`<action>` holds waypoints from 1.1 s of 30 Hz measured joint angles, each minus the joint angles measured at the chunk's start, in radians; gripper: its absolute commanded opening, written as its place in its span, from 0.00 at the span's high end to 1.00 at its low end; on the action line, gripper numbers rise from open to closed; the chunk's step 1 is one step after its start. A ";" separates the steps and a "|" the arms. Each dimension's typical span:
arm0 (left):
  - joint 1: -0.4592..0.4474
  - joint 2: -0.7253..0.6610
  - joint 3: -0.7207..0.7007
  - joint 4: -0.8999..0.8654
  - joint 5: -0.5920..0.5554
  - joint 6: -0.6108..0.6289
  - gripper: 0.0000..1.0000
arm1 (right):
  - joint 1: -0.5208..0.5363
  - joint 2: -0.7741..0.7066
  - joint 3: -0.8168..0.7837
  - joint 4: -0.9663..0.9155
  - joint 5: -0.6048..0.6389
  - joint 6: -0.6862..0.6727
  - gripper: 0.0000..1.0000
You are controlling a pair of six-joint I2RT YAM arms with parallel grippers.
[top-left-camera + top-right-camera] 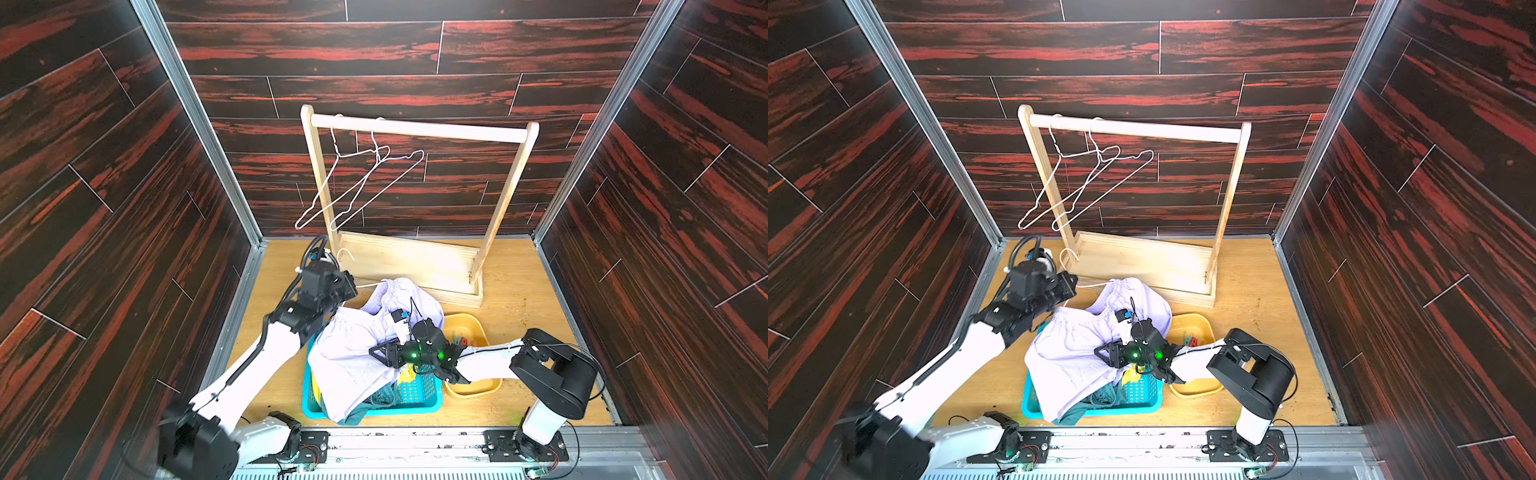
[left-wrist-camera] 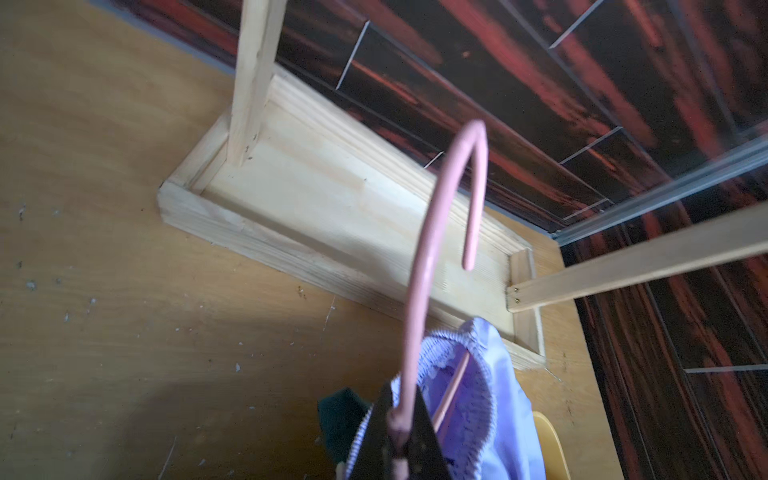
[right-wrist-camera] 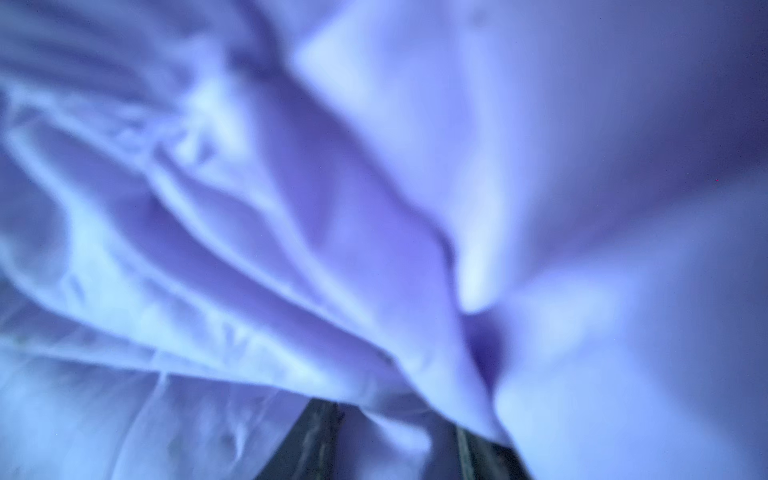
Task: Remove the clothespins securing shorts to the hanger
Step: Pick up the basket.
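Clamping the pink hanger (image 2: 432,232) behind the basket (image 1: 415,405), the left gripper (image 2: 401,453) holds it up. Lavender shorts (image 1: 353,353) drape over the basket. The right gripper (image 1: 384,353) is buried in cloth, and I cannot tell its grip. Freed pins (image 1: 460,338) lie right of the basket. The next move probably calls for finding any remaining pin.

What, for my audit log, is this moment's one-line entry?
left hand: shut on hanger | right hand: against lavender shorts, grip unclear

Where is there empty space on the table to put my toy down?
Bare table: between the wooden rack and the right wall, and the rack's base is empty. The middle is crowded: blue basket, lavender shorts and yellow tub packed together.
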 measured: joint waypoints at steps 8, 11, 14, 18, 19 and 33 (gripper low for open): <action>-0.049 -0.188 -0.030 0.116 0.011 0.209 1.00 | 0.060 -0.304 -0.025 -0.160 0.132 -0.138 0.28; -0.070 -0.225 -0.029 0.145 0.011 0.301 1.00 | 0.069 -0.466 -0.025 -0.240 0.217 -0.198 0.27; -0.089 -0.238 -0.028 0.176 0.023 0.389 1.00 | 0.072 -0.619 -0.023 -0.318 0.306 -0.256 0.25; -0.103 -0.238 -0.024 0.217 0.063 0.489 1.00 | 0.073 -0.725 0.045 -0.455 0.428 -0.330 0.22; -0.103 -0.237 -0.021 0.223 0.073 0.508 1.00 | 0.072 -0.727 0.077 -0.495 0.454 -0.349 0.21; -0.104 -0.186 0.081 0.341 0.254 0.665 1.00 | 0.051 -0.618 0.600 -0.861 0.732 -0.426 0.07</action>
